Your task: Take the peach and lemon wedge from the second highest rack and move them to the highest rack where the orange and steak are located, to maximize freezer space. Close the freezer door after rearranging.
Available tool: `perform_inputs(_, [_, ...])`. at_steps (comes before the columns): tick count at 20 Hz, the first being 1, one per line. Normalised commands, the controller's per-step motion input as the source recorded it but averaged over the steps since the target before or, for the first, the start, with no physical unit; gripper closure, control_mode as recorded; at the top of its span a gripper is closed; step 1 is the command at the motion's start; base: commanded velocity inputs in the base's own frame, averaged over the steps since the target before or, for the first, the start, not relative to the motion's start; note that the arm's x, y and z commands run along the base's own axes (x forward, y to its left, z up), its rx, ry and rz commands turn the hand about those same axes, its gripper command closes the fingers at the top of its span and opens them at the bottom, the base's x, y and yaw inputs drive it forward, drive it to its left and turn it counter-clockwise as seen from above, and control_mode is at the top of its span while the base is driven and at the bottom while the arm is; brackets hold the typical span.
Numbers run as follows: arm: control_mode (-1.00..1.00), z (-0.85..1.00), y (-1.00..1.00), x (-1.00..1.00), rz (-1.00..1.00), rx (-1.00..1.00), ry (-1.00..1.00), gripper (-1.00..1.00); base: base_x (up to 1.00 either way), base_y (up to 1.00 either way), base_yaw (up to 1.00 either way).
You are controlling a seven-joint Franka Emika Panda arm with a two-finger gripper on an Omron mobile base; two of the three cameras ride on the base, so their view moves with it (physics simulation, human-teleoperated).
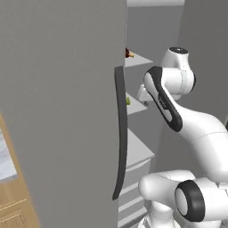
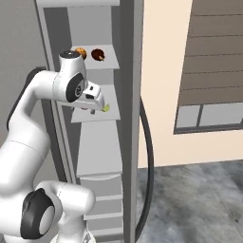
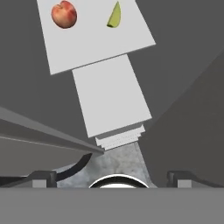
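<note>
I am holding my pincer (image 3: 111, 177) wide open with nothing in it, just outside the freezer, looking at the second highest rack (image 3: 87, 52), a flat pale grey shelf. The small round red peach (image 3: 64, 14) is sitting near one side of it, and the tiny yellow-green lemon wedge (image 3: 114, 15) is lying well apart from it, nearer the other side. I am thinking the peach should go first. I should come in low under the highest rack (image 2: 108, 64), where the round orange (image 2: 81, 52) and dark red steak (image 2: 98, 54) are resting, then close my tips gently around the middle of the peach.
</note>
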Motion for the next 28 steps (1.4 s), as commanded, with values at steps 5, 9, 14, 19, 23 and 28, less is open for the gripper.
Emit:
perform_inputs(5, [1.00,0.00,0.00,0.00,0.00,0.00,0.00,-1.00,0.15,-0.69,0.03])
perform_inputs(9, [1.00,0.00,0.00,0.00,0.00,0.00,0.00,-1.00,0.51,-0.29,0.17])
perform_inputs(14, [1.00,0.00,0.00,0.00,0.00,0.00,0.00,-1.00,0.52,-0.39,0.24])
perform_inputs(19, [-1.00,-0.01,-0.07,0.11,0.01,0.00,0.09,-1.00,0.25,-0.09,0.06])
perform_inputs(23, [-1.00,-0.23,-0.06,0.46,0.00,0.00,0.18,-1.00,0.00,0.00,0.00])
perform_inputs(28, [-1.00,-0.35,-0.04,0.38,-0.01,0.00,0.00,-1.00,0.00,0.00,0.00])
